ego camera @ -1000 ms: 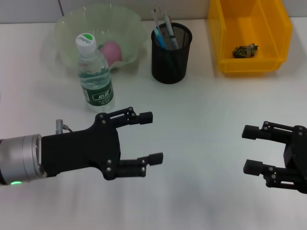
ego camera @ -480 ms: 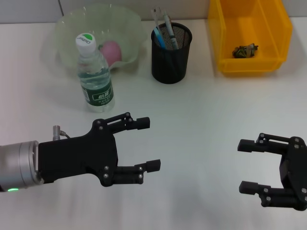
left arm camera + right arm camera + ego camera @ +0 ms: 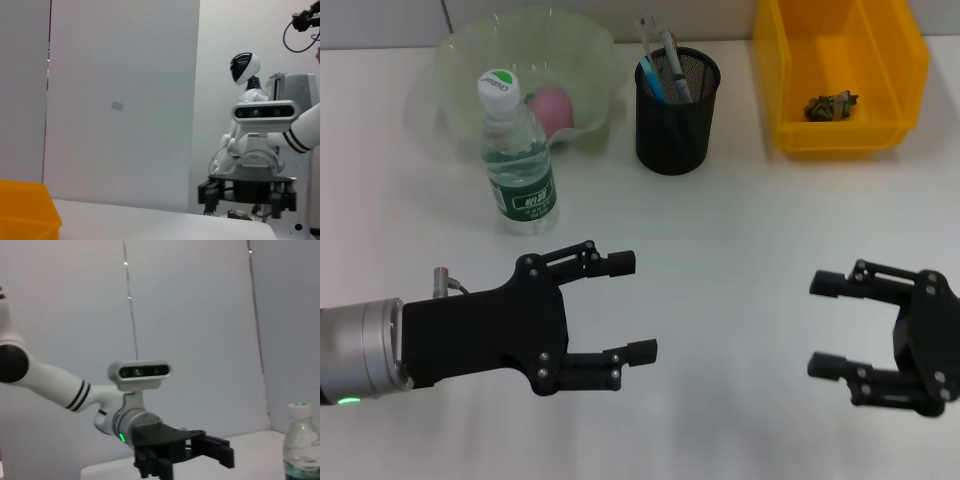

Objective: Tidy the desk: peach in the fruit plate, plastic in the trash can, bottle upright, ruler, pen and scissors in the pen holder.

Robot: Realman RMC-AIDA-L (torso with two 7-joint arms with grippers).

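White tabletop (image 3: 740,230) is spanned by the left end effector (image 3: 632,306) and right end effector (image 3: 825,325), both spread wide, nothing gripped; bottle (image 3: 517,155) stands upright.

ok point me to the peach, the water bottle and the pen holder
peach (image 3: 552,106), head view, its pink top inside the bowl
water bottle (image 3: 523,189), head view, green label
pen holder (image 3: 674,125), head view, black mesh wall
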